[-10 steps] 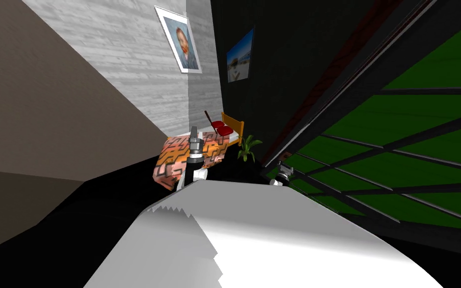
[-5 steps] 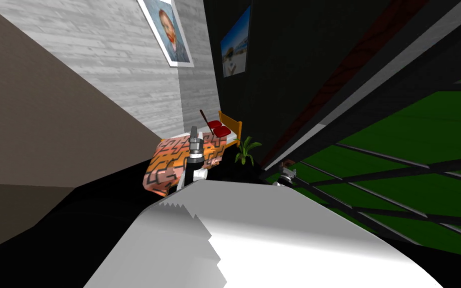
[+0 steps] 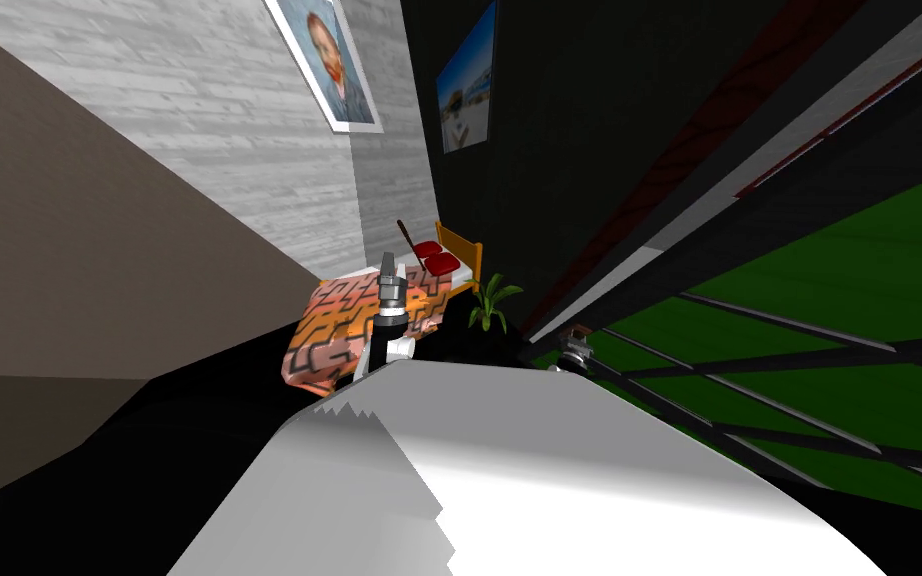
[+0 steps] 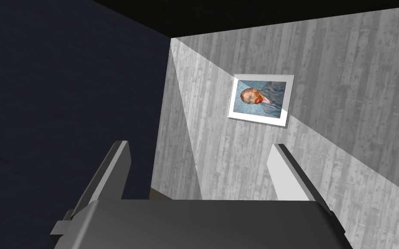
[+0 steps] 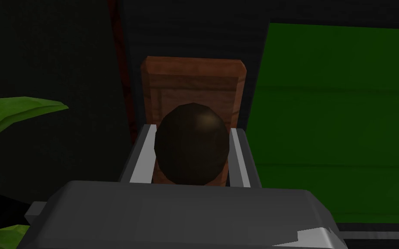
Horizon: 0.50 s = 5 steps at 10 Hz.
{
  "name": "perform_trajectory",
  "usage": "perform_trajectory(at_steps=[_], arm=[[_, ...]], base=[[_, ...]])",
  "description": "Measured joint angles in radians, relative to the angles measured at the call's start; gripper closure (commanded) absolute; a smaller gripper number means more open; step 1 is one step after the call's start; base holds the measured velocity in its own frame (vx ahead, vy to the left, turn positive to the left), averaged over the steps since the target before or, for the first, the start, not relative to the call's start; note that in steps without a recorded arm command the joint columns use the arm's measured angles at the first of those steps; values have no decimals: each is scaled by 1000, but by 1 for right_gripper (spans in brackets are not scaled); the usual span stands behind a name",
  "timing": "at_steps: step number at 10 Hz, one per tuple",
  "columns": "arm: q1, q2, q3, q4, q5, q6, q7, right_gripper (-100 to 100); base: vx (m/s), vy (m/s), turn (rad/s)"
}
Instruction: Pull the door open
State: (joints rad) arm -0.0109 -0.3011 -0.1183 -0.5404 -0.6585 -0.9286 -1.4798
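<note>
The door [image 3: 849, 290], dark bars over green panes, slants across the right of the head view. My right gripper [image 3: 574, 350] is at its far edge. In the right wrist view a dark round knob [image 5: 192, 142] sits on a brown plate [image 5: 193, 80] beside a green pane [image 5: 337, 121]. My right gripper [image 5: 192, 129] is shut on the knob, one finger pressed to each side. My left gripper [image 3: 387, 265] is raised ahead of my chest over the bed. The left gripper [image 4: 199, 146] stands open and holds nothing.
A bed with an orange patterned blanket [image 3: 349, 325] and red pillows lies ahead. A green potted plant [image 3: 492, 298] stands between the bed and the door, and its leaves [image 5: 17, 112] reach close to my right hand. A grey-brown wall [image 3: 69, 230] runs along the left.
My right fingers have closed from wide open onto the knob. My head has moved, so the door looms larger and steeper on the right. The left arm is unchanged.
</note>
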Motion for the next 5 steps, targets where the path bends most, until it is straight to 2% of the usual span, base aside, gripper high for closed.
perform_trajectory(at_steps=[2, 3, 5], arm=[[1, 2, 2, 1, 1, 3, 0, 100], [1, 2, 2, 1, 1, 3, 0, 100], [4, -3, 18, -10, 12, 5, -10, 100]], base=[[-3, 2, 0], [-119, 2, 47], [-208, -3, 67]])
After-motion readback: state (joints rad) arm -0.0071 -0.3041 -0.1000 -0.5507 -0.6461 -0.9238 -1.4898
